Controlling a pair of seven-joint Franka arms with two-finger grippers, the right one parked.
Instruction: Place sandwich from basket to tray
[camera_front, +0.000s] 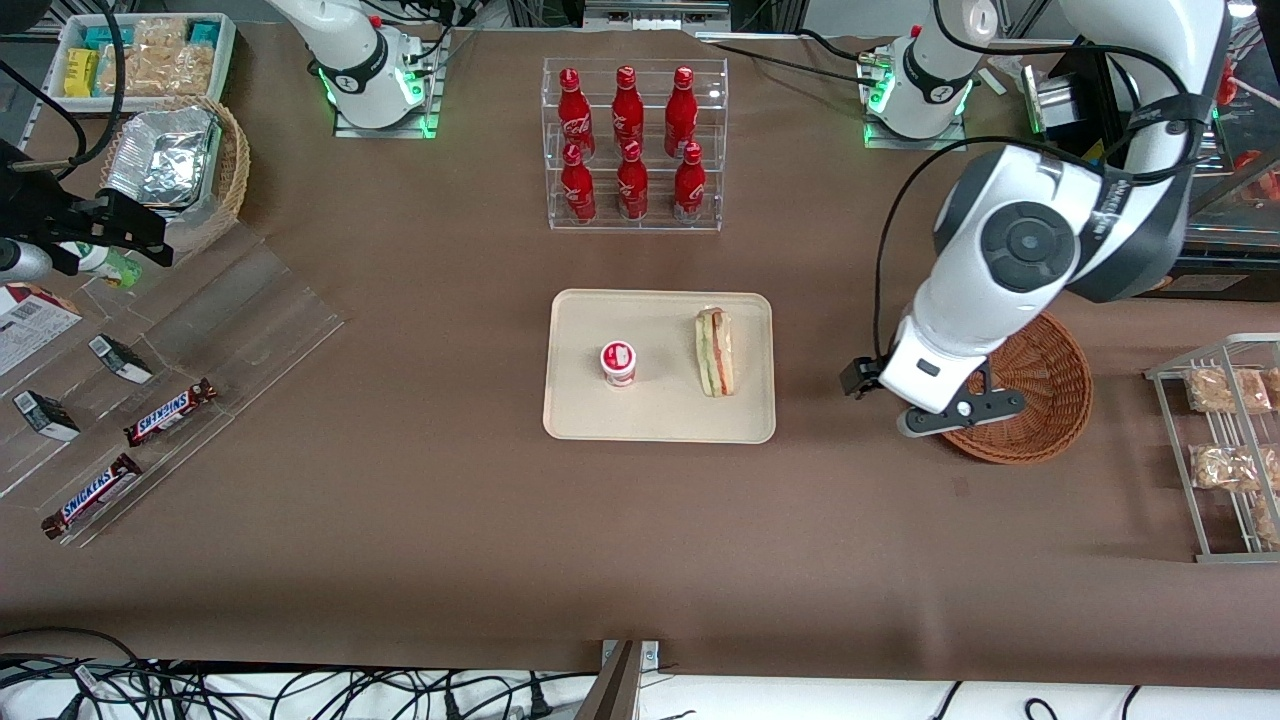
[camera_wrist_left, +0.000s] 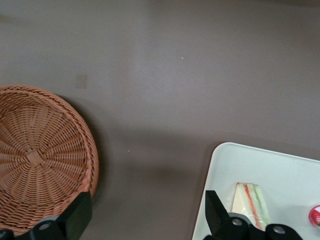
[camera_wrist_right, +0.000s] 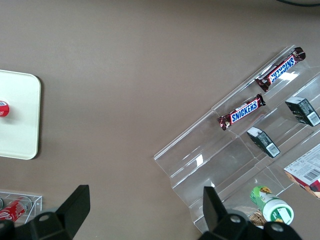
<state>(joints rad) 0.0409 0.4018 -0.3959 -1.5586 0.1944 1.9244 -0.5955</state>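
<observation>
Spread wide and holding nothing, my gripper (camera_front: 925, 415) hung above the bare bench between the tray (camera_front: 570, 420) and the basket (camera_front: 1050, 400), close to the basket's rim. I saw both fingers (camera_wrist_left: 77, 215) well apart in the wrist view. I found the sandwich (camera_front: 714, 351) lying on the tray near the edge toward the working arm's end. A small red-lidded cup (camera_front: 618, 362) stood near the tray's middle, apart from the sandwich

"SNICKERS" reads on two chocolate bars (camera_front: 171, 412) (brown wrappers).
</observation>
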